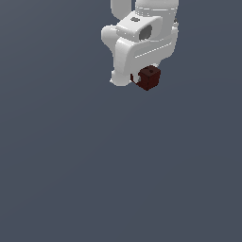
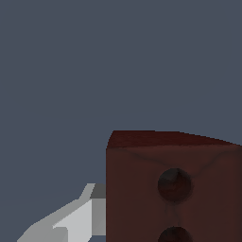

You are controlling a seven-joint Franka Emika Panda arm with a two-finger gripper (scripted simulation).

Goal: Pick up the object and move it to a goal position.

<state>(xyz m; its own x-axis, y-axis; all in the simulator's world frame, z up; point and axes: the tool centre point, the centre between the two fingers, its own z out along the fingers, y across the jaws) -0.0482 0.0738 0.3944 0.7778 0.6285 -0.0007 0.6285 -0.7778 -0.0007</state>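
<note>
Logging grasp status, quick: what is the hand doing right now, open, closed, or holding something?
Hand: closed on the block; in the wrist view a finger lies against the block's side.

The exterior view looks from some way off at the white arm (image 1: 142,42) near its upper edge. The wrist view sits very close, the dark red-brown block (image 2: 175,189) filling one corner. Both views share that block.
</note>
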